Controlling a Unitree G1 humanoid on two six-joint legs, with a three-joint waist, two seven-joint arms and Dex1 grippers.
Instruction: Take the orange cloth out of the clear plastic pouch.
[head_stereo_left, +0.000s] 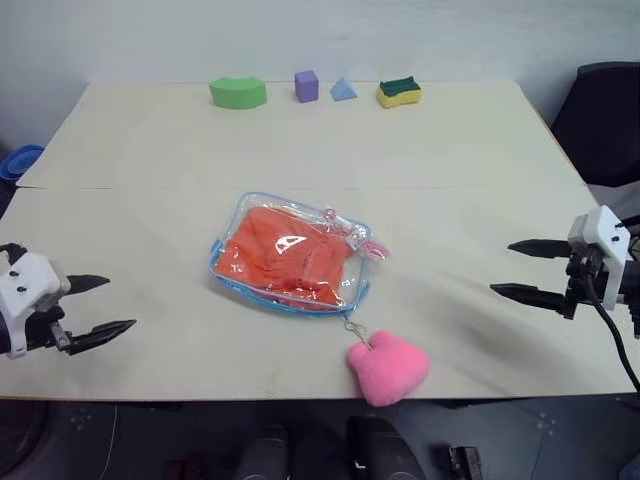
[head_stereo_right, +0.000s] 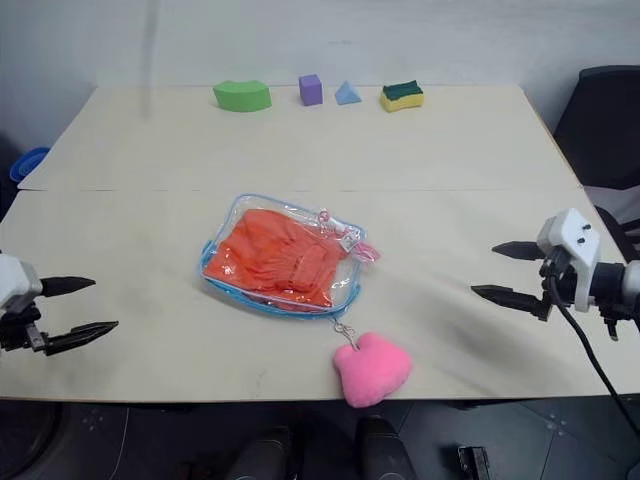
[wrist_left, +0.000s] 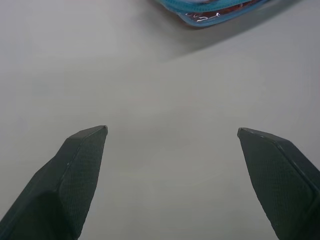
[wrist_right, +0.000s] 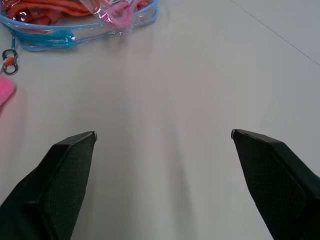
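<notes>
Risk noted: bright orange soft cloth (head_stereo_left: 285, 258) sits sealed inside flat clear plastic pouch (head_stereo_left: 246, 212) mid-desk, both hands, left (head_stereo_left: 98, 306) and right (head_stereo_left: 524, 268), spread empty near side edges; one-handed pulling would likely drag it.

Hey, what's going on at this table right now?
A two-armed robot is set up to pull the bright orange cloth out of the clear plastic pouch with blue zipper trim, but nothing is being handled. The cloth is inside the pouch, which lies flat mid-table with a pink plush heart chained to it. The left gripper and right gripper are both open and empty, one on each side, apart from the pouch.
</notes>
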